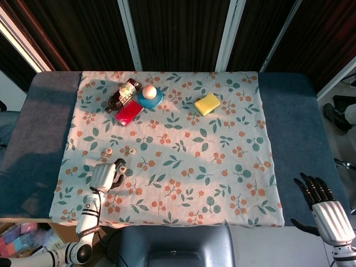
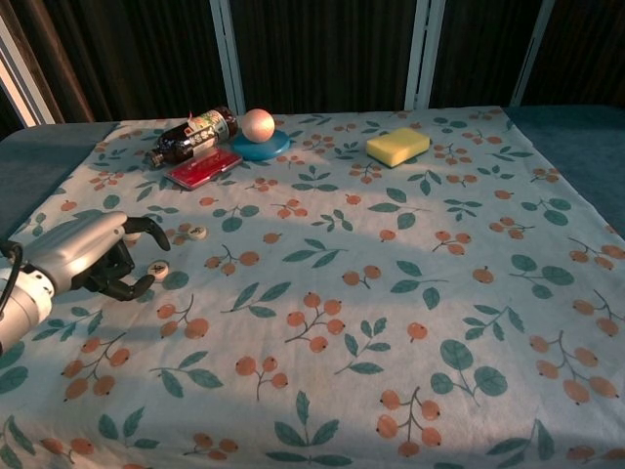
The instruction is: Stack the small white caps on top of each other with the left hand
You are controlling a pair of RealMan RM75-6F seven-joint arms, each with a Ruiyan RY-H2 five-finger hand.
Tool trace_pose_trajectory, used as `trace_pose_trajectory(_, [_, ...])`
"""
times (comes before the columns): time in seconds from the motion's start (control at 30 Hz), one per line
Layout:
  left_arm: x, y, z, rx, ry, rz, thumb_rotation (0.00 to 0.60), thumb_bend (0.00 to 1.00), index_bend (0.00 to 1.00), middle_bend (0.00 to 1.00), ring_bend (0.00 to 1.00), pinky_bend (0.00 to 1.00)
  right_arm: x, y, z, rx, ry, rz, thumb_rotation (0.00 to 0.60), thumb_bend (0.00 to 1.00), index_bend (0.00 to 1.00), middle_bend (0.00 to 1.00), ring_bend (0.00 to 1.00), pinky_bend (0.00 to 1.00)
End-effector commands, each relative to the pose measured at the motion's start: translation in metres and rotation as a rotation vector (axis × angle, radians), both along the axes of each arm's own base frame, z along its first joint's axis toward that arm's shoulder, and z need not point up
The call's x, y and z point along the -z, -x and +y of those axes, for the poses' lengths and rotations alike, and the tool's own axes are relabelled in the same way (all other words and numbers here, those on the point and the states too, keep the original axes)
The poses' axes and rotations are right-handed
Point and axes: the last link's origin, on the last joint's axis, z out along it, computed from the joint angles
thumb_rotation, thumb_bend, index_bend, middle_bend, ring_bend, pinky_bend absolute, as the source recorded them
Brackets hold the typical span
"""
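The tabletop [image 1: 289,119] wears matt blue fabric under a printed cloth [image 2: 391,293] of soft, slightly creased weave. The left hand [image 2: 93,256] has a smooth silver shell with dull black fingers. The bottle [image 2: 190,135] looks glossy, the sponge [image 2: 397,147] porous and matt, the small white caps [image 2: 197,233] smooth plastic.

Brown bottle [image 1: 123,94] lying beside red box [image 1: 128,112]; ball [image 1: 148,91] on blue dish [image 1: 157,100]; yellow sponge [image 1: 207,104] apart.
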Motion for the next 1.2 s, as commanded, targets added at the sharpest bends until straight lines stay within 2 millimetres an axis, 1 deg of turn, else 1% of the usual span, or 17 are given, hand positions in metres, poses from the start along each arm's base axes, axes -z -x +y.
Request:
trace_pose_trajectory(0.03, [0.004,-0.002,0.001,-0.003,0.001,0.010,0.600,0.43,0.35,1.00,1.00,1.00,0.000,0.000,0.000,-0.001,-0.001,-0.001,0.600,0.18,0.00,0.00,0.00,0.00])
trace_pose_trajectory(0.27, [0.009,0.001,0.005,-0.020,0.003,0.031,0.600,0.43,0.38,1.00,1.00,1.00,-0.001,0.000,0.000,-0.001,0.001,-0.005,0.600,0.18,0.00,0.00,0.00,0.00])
trace_pose_trajectory(0.63, [0.010,0.005,0.009,-0.029,0.001,0.042,0.600,0.43,0.40,1.00,1.00,1.00,-0.001,0.000,0.000,0.001,0.003,-0.005,0.600,0.18,0.00,0.00,0.00,0.00])
trace_pose_trajectory(0.8, [0.010,0.007,0.011,-0.035,-0.002,0.047,0.600,0.43,0.43,1.00,1.00,1.00,-0.001,0.000,0.000,0.002,0.003,-0.004,0.600,0.18,0.00,0.00,0.00,0.00])
trace_pose_trajectory(1.07, [0.010,0.008,0.011,-0.037,-0.001,0.054,0.600,0.43,0.45,1.00,1.00,1.00,-0.002,0.000,0.000,0.001,0.007,-0.004,0.600,0.18,0.00,0.00,0.00,0.00])
trace_pose_trajectory(1.2, [0.009,0.007,0.011,-0.036,-0.006,0.045,0.600,0.43,0.48,1.00,1.00,1.00,-0.001,0.000,0.000,0.001,0.005,-0.003,0.600,0.18,0.00,0.00,0.00,0.00])
